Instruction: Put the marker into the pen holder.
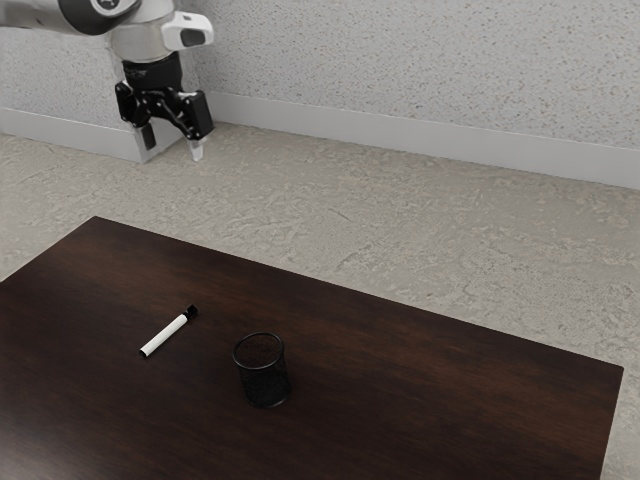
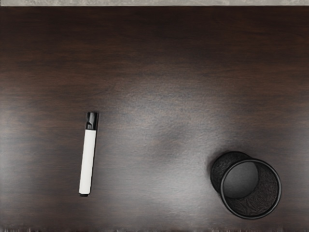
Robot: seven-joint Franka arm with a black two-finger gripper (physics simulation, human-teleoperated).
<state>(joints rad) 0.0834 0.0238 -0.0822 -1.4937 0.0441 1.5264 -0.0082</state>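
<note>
The round, black pen holder [image 1: 266, 389] of fine mesh stands upright on the dark brown, wood-grained worktop [image 1: 420, 390], open at its wire-rimmed top, a smooth grey disc of bottom visible inside. Near it, outside, lies the slim cylindrical marker [image 2: 87, 161], white-barrelled with a glossy black cap. The black two-finger gripper [image 1: 173, 147] hangs well apart from both, its fingers spread.

Glossy wood, metal-look mesh, smooth plastic.
Table [image 2: 145, 72]: dark wood w/ fine grain, semi-gloss (pale sheen across it, v. noticeable). Pen holder [image 2: 223, 167]: blk mesh, approx. metal, smooth rim. Marker [image 2: 87, 162]: smooth plastic-look, wht barrel matt, blk cap shinier. Gripper [image 1: 173, 143]: blk, hard-looking. Wall [image 1: 400, 60]: speckled, matt. Floor [image 1: 400, 230]: mottled, rough-looking, matt.
</note>
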